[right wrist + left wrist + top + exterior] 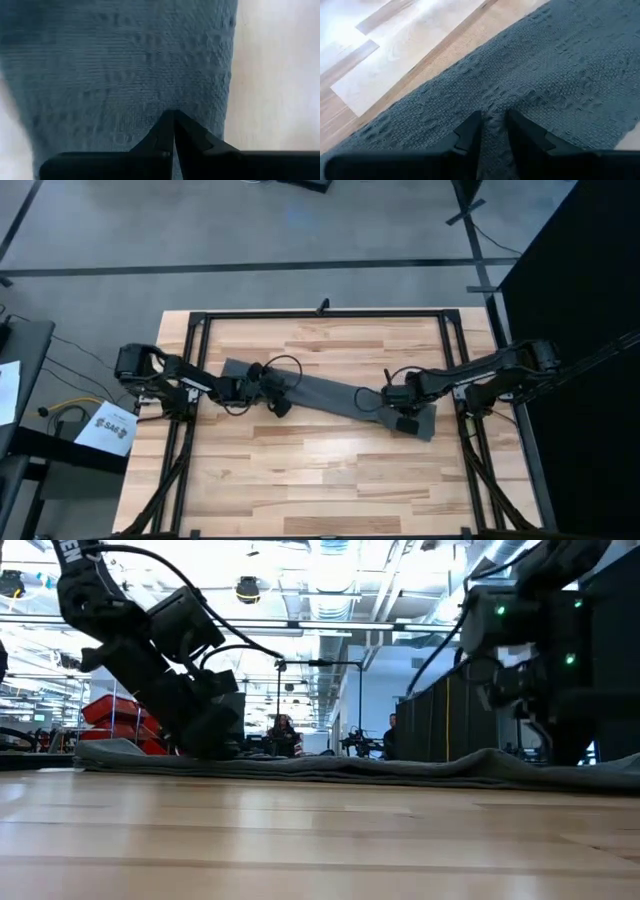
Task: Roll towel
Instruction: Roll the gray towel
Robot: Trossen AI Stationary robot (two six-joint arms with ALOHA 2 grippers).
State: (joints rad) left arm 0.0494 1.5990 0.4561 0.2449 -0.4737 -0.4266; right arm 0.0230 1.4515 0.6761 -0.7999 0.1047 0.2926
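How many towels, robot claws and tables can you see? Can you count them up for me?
Towels: 1, the dark grey towel lying in a long strip.
Robot claws: 2, the left gripper and the right gripper, both on the towel.
Tables: 1, the wooden table.
Total: 4.

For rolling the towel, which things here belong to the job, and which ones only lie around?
Part of the job:
- towel, lying flat in a long strip on the table
- left gripper, low on its left end
- right gripper, low on its right end, fingers closed

Just lying about:
- white paper sheet, off the table's left edge
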